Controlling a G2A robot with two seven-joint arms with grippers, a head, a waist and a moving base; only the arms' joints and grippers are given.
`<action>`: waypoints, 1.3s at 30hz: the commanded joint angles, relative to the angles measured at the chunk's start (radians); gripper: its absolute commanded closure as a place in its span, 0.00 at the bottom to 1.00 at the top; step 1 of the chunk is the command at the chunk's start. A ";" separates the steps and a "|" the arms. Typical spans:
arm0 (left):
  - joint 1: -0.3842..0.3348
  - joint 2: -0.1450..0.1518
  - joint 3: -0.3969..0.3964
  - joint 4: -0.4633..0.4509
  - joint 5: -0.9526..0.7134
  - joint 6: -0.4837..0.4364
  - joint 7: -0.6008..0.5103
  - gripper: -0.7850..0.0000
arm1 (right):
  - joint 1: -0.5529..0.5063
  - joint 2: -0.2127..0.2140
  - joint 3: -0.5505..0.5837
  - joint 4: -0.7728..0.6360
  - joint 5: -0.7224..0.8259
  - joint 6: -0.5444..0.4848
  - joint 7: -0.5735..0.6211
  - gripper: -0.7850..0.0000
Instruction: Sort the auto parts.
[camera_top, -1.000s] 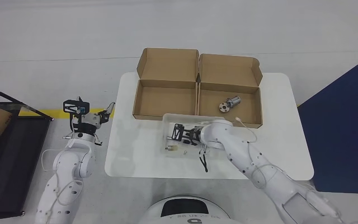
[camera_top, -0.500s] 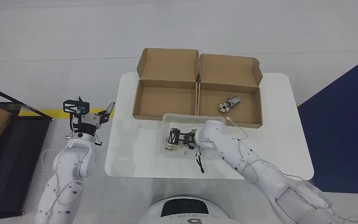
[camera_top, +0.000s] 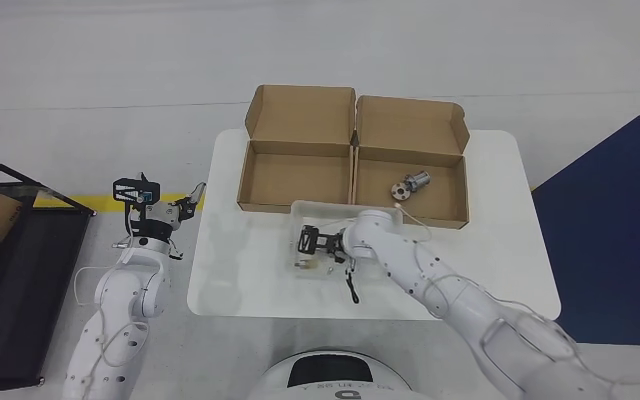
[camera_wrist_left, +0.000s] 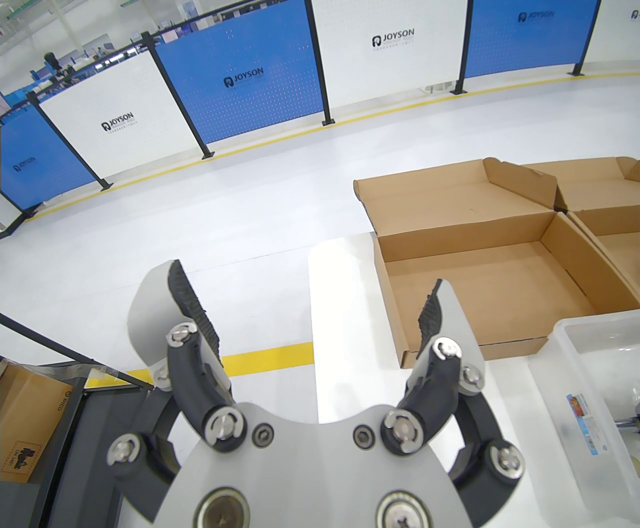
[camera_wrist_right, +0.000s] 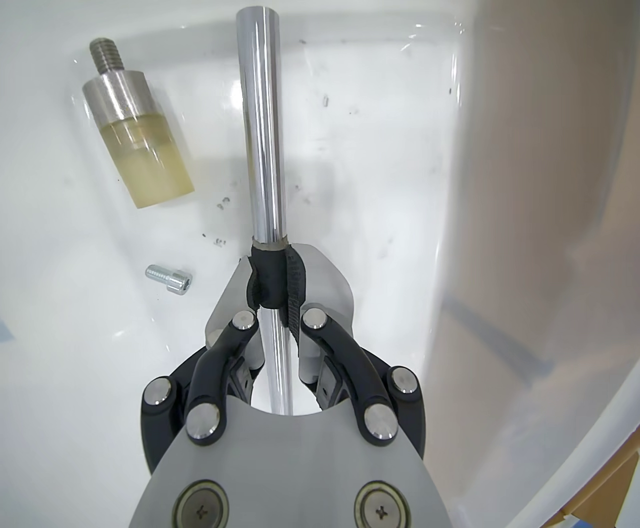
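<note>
Chrome rod (camera_wrist_right: 260, 125) in the clear bin (camera_wrist_right: 380, 150) is pinched by the right gripper (camera_wrist_right: 272, 282), whose arm has edged farther in; lifting likely comes next.

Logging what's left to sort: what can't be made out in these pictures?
- Right wrist view: chrome rod, far end in view, near end hidden behind the right gripper.
- Top view: contents of the clear bin too small, partly under the right arm.
- Top view: metal part in the right cardboard box too small to identify.
</note>
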 joint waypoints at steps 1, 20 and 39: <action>0.000 0.000 0.000 0.000 0.000 0.000 0.000 0.00 | 0.006 -0.005 -0.005 0.010 0.000 0.000 -0.001 1.00; 0.000 0.000 0.000 0.000 0.000 0.000 0.000 0.00 | -0.213 0.127 0.292 -0.366 -0.112 -0.033 -0.128 1.00; 0.000 0.000 0.000 0.000 0.000 0.000 0.000 0.00 | -0.311 0.218 0.664 -0.248 0.323 -0.479 -0.747 1.00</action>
